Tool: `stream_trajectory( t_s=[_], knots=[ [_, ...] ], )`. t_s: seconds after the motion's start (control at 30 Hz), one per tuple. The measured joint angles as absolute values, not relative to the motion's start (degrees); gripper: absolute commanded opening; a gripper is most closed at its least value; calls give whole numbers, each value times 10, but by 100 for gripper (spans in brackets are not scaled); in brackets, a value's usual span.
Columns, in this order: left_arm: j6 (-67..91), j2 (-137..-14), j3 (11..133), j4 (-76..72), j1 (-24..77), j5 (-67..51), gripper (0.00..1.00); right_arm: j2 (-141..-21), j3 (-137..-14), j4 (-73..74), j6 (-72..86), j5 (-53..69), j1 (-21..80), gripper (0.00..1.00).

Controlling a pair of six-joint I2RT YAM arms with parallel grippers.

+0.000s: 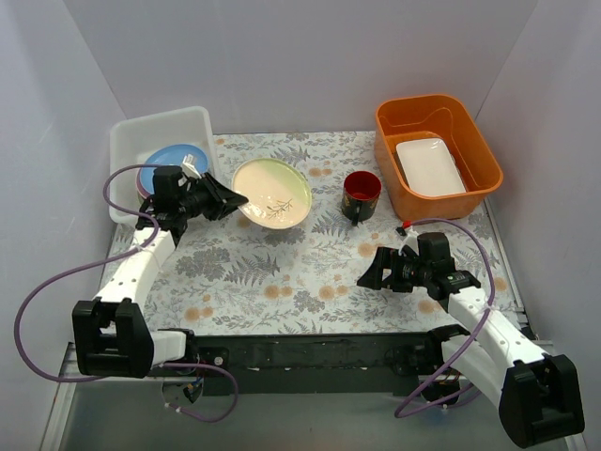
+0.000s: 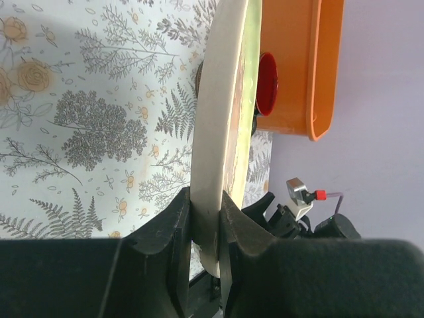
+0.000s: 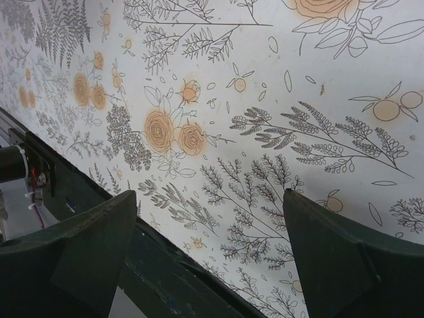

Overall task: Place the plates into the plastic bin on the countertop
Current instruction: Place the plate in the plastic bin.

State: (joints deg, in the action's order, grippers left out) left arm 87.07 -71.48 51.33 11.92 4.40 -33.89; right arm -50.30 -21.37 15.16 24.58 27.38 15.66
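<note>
We log left tool [image 2: 207, 211] clenched on cream plate [image 2: 218, 112] at its rim, likely stiff, slick, breakable; right tool [image 3: 209, 205] gapes empty.

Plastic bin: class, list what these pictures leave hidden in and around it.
1. Bin, top view: the left arm covers its near corner; plates under the blue plate cannot be counted.
2. Mug, left wrist view: mostly behind the held plate.
3. Right wrist view: bin outside the frame.

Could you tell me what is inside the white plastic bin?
A light blue plate lies in the plastic bin; the left arm covers its near edge, and a pinkish rim of another plate shows beneath.
</note>
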Motion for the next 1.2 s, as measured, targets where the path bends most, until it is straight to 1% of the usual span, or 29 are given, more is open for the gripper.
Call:
stream_trajectory(
  t_s=[0.4, 0.9, 1.2],
  knots=[
    [874, -746, 559, 132, -85, -395, 0, -500, -208, 150, 240, 283, 157, 98],
    [893, -793, 586, 141, -204, -428, 0, -500, -208, 159, 237, 283, 157, 98],
    [910, -842, 660, 150, -259, -437, 0, -504, -199, 150, 240, 287, 157, 98]
  ],
)
